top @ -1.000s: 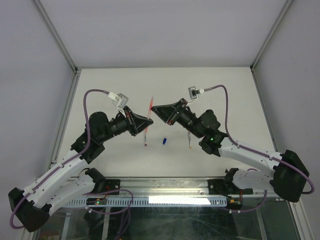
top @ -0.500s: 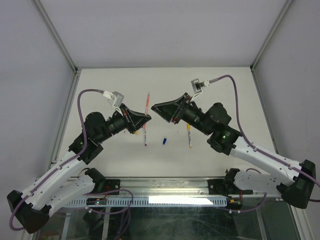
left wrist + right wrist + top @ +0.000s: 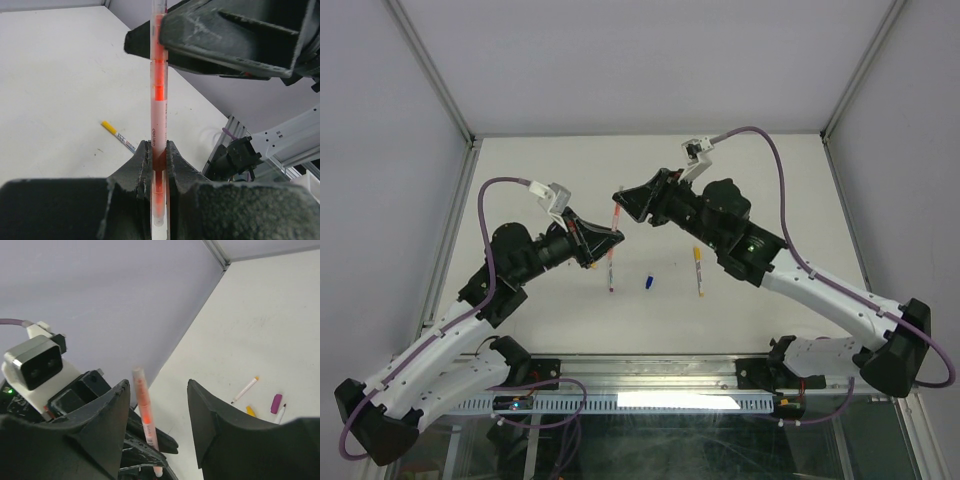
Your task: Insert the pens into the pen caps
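My left gripper (image 3: pixel 609 240) is shut on a red-pink pen (image 3: pixel 614 222) and holds it upright above the table. In the left wrist view the pen (image 3: pixel 158 107) stands between my closed fingers (image 3: pixel 157 145). My right gripper (image 3: pixel 623 207) is open around the pen's upper end. In the right wrist view the pen (image 3: pixel 144 412) stands between the open jaws (image 3: pixel 159 385), close to the left finger and not gripped. On the table lie a blue cap (image 3: pixel 648 282), a yellow-ended pen (image 3: pixel 698 270) and a white pen with a red end (image 3: pixel 610 272).
The right wrist view shows more pieces on the table: an orange-tipped pen (image 3: pixel 245 389), a yellow cap (image 3: pixel 250 411), a purple cap (image 3: pixel 276 403) and another pen (image 3: pixel 280 412). The yellow-ended pen also shows in the left wrist view (image 3: pixel 117 136). Enclosure walls ring the table.
My right gripper has swung left and up to the top of the held pen, its jaws now around it. The left gripper has shifted slightly, still holding the pen.
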`<action>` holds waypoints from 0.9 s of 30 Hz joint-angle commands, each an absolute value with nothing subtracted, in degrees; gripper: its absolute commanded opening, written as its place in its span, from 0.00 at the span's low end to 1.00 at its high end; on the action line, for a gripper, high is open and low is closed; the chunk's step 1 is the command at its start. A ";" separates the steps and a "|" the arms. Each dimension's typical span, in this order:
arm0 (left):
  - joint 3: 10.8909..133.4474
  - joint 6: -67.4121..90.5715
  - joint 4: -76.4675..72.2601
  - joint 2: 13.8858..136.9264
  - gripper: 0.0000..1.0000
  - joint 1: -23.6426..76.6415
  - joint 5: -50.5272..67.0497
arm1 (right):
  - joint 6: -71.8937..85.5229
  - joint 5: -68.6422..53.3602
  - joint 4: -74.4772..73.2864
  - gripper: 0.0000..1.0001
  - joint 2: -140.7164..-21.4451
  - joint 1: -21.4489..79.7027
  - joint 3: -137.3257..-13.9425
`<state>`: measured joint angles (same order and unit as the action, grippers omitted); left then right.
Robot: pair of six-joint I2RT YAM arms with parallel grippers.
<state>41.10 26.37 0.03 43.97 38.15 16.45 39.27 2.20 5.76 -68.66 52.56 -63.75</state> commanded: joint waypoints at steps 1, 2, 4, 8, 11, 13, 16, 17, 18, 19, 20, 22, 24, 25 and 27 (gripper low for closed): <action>43.56 25.40 -1.85 44.24 0.00 37.88 18.43 | 38.75 -0.39 7.29 0.52 -69.10 51.83 -67.47; 43.47 25.38 -1.82 44.33 0.00 37.84 18.53 | 38.75 -0.39 7.64 0.52 -69.23 51.73 -67.45; 43.45 25.41 -1.85 44.50 0.00 37.87 18.76 | 38.75 -0.39 7.87 0.52 -69.35 51.53 -67.41; 43.31 25.49 -1.85 44.68 0.00 37.88 19.20 | 38.86 -1.66 8.50 0.50 -69.35 51.20 -67.33; 43.32 25.49 -1.68 44.80 0.00 37.83 19.41 | 38.76 -1.88 8.62 0.46 -69.40 51.00 -67.41; 43.26 25.49 -1.67 44.89 0.00 37.81 19.66 | 38.79 -2.00 8.70 0.42 -69.50 50.92 -67.33; 43.34 25.56 -1.58 44.87 0.00 37.86 19.86 | 38.93 -2.34 8.77 0.35 -69.74 50.89 -67.13; 43.33 25.57 -1.51 44.91 0.00 37.80 19.94 | 38.93 -2.37 8.79 0.32 -69.78 50.87 -67.06; 43.36 25.55 -1.44 44.87 0.00 37.86 19.95 | 38.94 -2.42 8.79 0.28 -69.88 50.89 -66.99; 43.42 25.57 -1.41 44.95 0.00 37.83 19.95 | 38.94 -2.50 8.82 0.24 -69.87 50.89 -66.85; 43.48 25.58 -1.35 45.04 0.00 37.88 19.95 | 38.85 -2.65 8.94 0.19 -69.93 50.89 -66.66; 43.68 25.58 -1.20 45.09 0.00 37.84 19.63 | 38.52 -3.10 9.02 0.08 -70.04 50.90 -66.11; 44.65 25.93 -0.28 45.22 0.00 37.81 17.89 | 38.26 -3.83 9.38 0.00 -69.96 50.89 -65.17; 45.66 26.01 0.89 45.52 0.00 37.87 16.69 | 38.11 -4.20 9.43 0.00 -69.82 50.89 -64.58; 47.31 26.20 1.76 45.67 0.00 37.88 15.24 | 37.73 -4.70 8.57 0.00 -69.70 51.12 -63.90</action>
